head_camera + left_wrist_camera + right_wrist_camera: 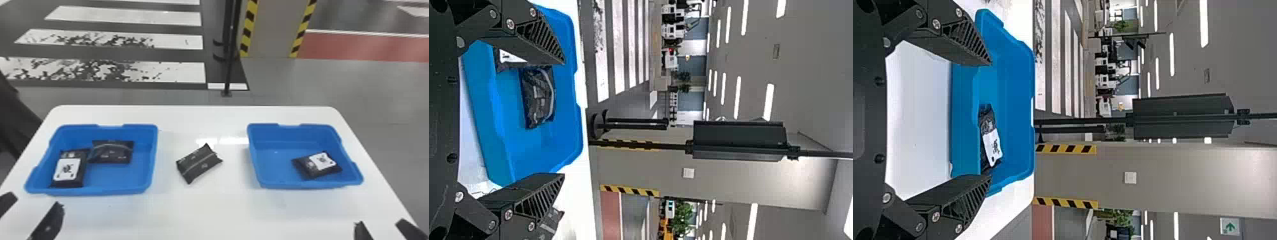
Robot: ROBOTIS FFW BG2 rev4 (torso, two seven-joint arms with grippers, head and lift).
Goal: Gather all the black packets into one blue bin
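Note:
In the head view, my left gripper (34,209) stands open at the lower left, in front of the left blue bin (135,178). That bin holds one black packet with a white label (67,169) and a plain-faced black packet (113,152) beside it. Another black packet (199,163) lies on the table between the bins. The right blue bin (268,172) holds a labelled black packet (319,164). My right gripper (381,227) is open at the lower right, nearer than that bin. Both wrist views show the left gripper (563,117) and the right gripper (990,120) with nothing between their fingers.
The white table (204,210) carries both bins, and its far edge runs just behind them. Beyond it a black pole (227,63) stands on the floor near a pillar with yellow and black stripes (271,28). A dark shape (16,118) is at the left edge.

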